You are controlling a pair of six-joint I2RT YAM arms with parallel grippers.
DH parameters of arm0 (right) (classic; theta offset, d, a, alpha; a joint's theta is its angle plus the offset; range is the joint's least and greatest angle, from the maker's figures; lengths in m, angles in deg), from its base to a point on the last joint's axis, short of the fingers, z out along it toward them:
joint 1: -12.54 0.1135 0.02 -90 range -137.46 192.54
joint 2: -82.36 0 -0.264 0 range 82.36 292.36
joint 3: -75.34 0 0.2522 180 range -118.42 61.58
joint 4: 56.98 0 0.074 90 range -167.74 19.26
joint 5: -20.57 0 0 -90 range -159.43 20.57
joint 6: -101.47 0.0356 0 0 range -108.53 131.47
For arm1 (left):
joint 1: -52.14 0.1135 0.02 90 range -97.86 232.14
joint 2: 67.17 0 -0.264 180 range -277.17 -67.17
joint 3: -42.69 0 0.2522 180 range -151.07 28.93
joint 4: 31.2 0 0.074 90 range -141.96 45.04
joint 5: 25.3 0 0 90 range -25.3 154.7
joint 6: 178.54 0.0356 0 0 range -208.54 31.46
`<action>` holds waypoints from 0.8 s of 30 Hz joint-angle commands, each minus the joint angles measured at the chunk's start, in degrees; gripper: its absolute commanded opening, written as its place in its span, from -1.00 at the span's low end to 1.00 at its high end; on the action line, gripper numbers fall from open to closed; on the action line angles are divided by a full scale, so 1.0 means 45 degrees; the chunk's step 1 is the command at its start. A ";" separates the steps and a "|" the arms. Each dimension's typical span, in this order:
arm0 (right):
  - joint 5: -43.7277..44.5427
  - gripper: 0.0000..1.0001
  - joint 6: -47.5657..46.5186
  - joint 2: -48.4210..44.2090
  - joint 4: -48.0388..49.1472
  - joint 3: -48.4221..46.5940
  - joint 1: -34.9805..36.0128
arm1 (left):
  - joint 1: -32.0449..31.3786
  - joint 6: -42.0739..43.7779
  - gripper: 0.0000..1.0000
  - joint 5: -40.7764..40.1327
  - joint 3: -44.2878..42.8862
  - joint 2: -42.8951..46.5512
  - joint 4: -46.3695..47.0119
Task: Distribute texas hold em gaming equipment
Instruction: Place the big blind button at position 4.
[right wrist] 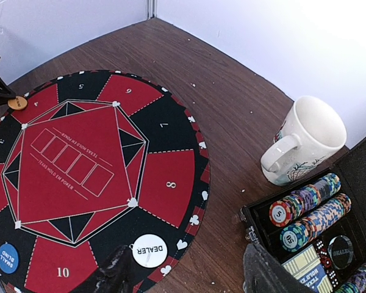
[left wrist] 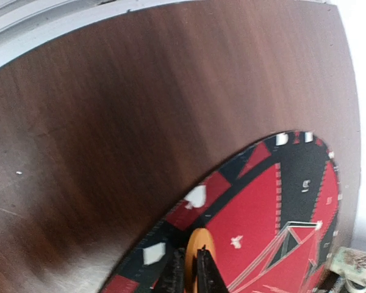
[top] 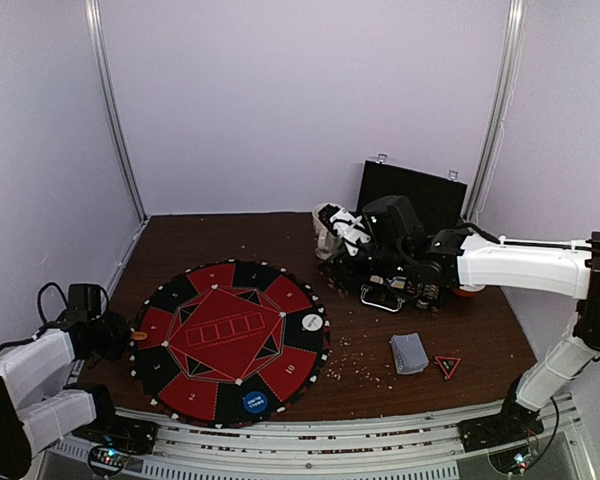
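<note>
Though half-hidden, orange disc [left wrist: 199,249] at jaws

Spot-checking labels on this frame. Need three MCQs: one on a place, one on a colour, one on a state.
1. Where does the white DEALER button lie?
A. on the round mat
B. on bare wood beside it
C. stacked on another button

2. What colour is the SMALL BLIND button?
A. orange
B. blue
C. white

3. What state is the chip case in?
A. shut and latched
B. open, with chips showing
C. tipped upside down

Answers:
1 A: it sits on a black segment just inside the mat's edge.
2 B: the right wrist view shows a blue disc with white lettering.
3 B: the lid stands up and rows of chips lie in view inside.
</note>
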 commanded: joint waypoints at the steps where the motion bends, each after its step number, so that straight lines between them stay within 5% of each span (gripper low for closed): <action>1: -0.0072 0.26 -0.0070 0.0185 -0.0184 -0.0413 -0.0081 | 0.0064 -0.0183 -0.72 -0.0225 0.0341 -0.0330 -0.0944; 15: 0.0200 0.27 -0.0133 -0.0017 -0.0263 -0.0393 -0.0081 | 0.0058 0.0467 -0.46 -0.0728 -0.0805 -0.0306 -0.1381; 24: 0.1067 0.34 0.0638 -0.0185 -0.1035 -0.0949 -0.0659 | -0.0043 0.4670 0.09 -0.1404 -0.4732 -0.1362 -0.1343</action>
